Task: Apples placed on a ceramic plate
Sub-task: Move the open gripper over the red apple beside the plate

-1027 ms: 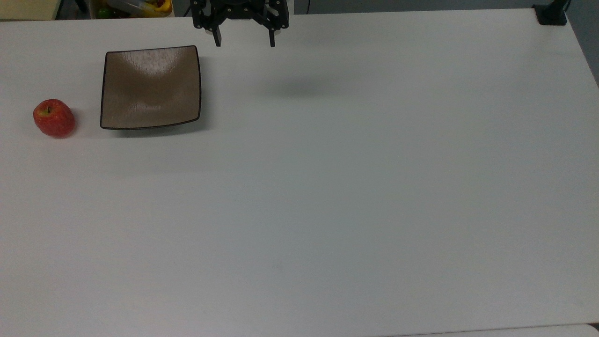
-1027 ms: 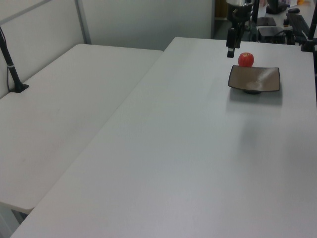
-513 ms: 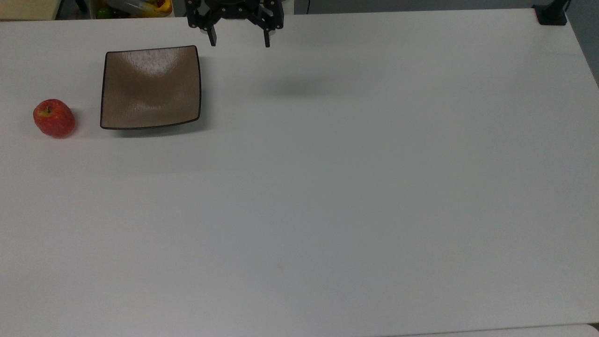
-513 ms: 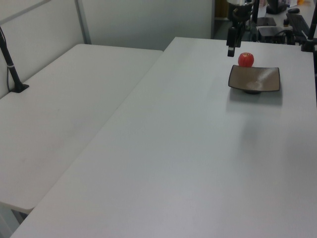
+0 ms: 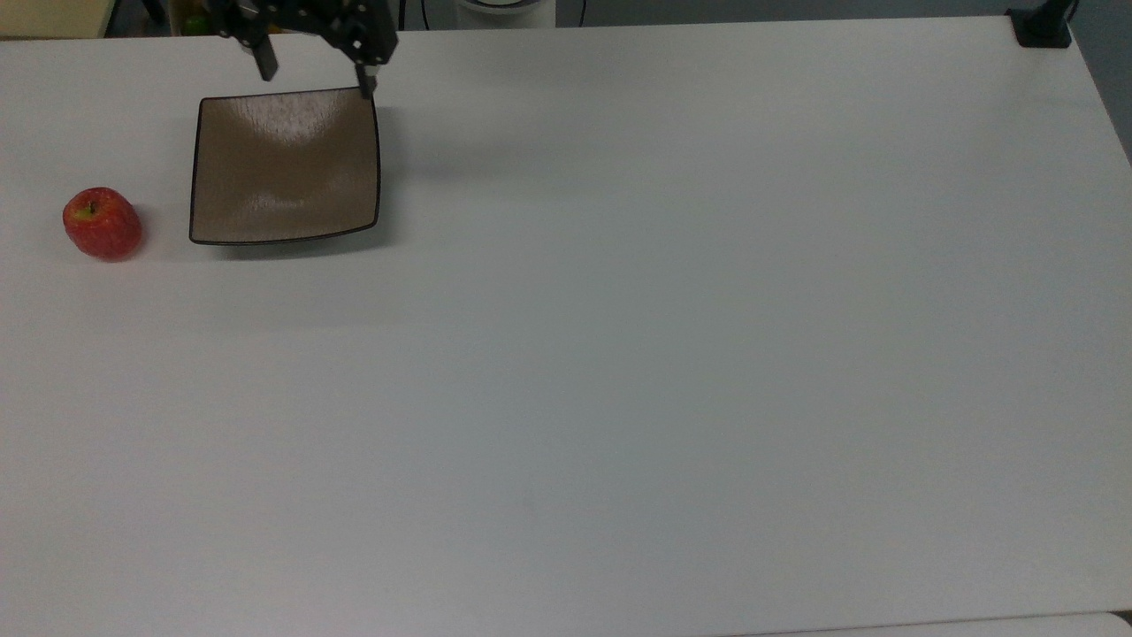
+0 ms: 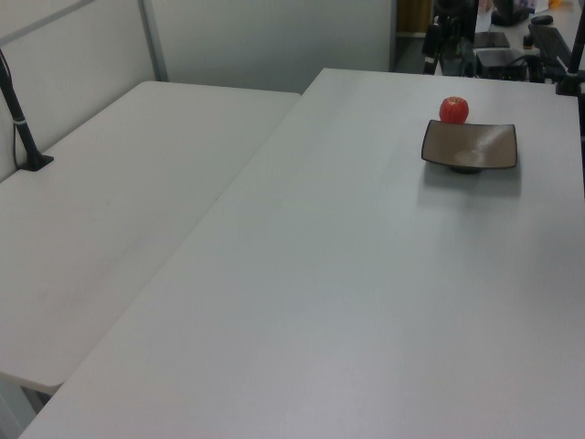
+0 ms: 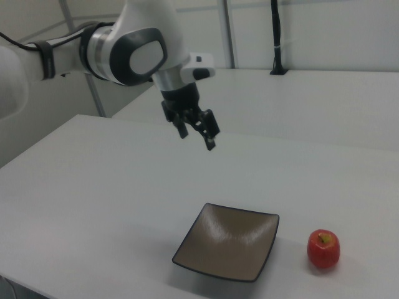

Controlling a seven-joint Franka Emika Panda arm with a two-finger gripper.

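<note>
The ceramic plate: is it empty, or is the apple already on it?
Empty. The ceramic plate shows only its bare brown centre; the apple sits on the table at the top view's left, clear of its rim.

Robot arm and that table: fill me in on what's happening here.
A white Franka arm's black two-finger gripper hangs open and empty above the white table, near the far edge of the square taupe-brown ceramic plate. The plate holds nothing. The small red apple sits on the table at the top view's left of the plate, apart from it, so the placing is not yet done.
</note>
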